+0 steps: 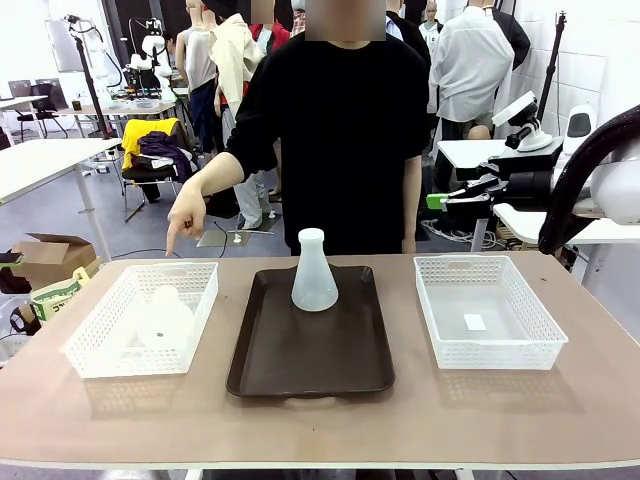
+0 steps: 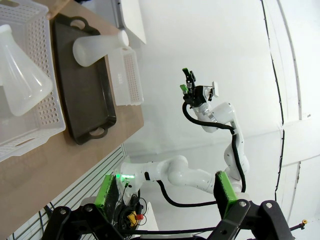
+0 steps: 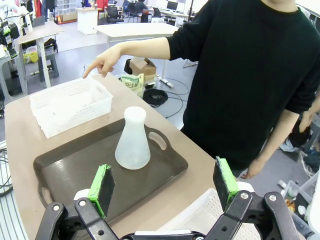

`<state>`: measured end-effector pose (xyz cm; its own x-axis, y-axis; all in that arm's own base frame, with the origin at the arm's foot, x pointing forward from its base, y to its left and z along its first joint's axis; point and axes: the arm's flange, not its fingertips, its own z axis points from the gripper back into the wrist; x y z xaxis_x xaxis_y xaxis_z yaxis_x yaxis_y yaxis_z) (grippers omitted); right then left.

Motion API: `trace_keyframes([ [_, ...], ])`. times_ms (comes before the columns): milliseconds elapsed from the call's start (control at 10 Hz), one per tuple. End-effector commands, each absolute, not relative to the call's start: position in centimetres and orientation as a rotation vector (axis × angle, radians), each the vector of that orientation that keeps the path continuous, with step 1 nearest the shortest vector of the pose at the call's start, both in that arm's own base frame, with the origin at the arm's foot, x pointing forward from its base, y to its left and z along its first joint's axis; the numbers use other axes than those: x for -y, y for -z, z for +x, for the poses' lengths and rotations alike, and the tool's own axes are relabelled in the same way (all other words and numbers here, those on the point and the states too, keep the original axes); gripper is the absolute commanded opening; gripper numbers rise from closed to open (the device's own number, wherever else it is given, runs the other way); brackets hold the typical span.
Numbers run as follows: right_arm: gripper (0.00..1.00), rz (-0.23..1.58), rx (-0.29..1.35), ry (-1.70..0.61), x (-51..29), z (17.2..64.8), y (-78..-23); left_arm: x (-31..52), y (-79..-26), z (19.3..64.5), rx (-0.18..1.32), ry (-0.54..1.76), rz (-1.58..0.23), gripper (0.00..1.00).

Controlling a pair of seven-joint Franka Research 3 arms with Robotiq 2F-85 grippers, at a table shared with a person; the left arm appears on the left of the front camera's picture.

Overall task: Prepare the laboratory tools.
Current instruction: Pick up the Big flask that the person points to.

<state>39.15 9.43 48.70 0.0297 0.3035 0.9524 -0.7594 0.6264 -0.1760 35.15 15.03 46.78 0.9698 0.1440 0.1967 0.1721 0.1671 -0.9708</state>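
The left gripper hangs with jaws released and empty, well away from the tray; in the basket left of the tray one flask seems to lie on its side, and a person's hand points down at that basket's far edge. A second flask stands upright on the tray's far half, and the right gripper hovers off the tray's right side, jaws also released. One flask looks placed, one left: the left gripper should reach left of the tray, grasp the lying flask, and stand it on the tray.
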Motion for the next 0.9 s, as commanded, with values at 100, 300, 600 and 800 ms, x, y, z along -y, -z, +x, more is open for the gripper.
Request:
trace_keyframes([
  [100, 1.00, 0.453, 1.299, -0.855, -9.5, 39.0, -48.6, -14.3, -47.2, 35.8, 0.295, -0.015, -1.370, 1.00],
  [300, 1.00, 0.453, 1.299, -0.855, -9.5, 39.0, -48.6, -12.9, -48.9, 38.3, 0.318, -0.076, -1.248, 1.00],
  [600, 1.00, 0.453, 1.299, -0.855, -9.5, 39.0, -48.6, -11.1, -49.5, 44.2, 0.284, -0.264, -0.954, 1.00],
  [800, 1.00, 0.453, 1.299, -0.855, -9.5, 39.0, -48.6, -10.1, -47.9, 47.6, 0.196, -0.411, -0.800, 1.00],
])
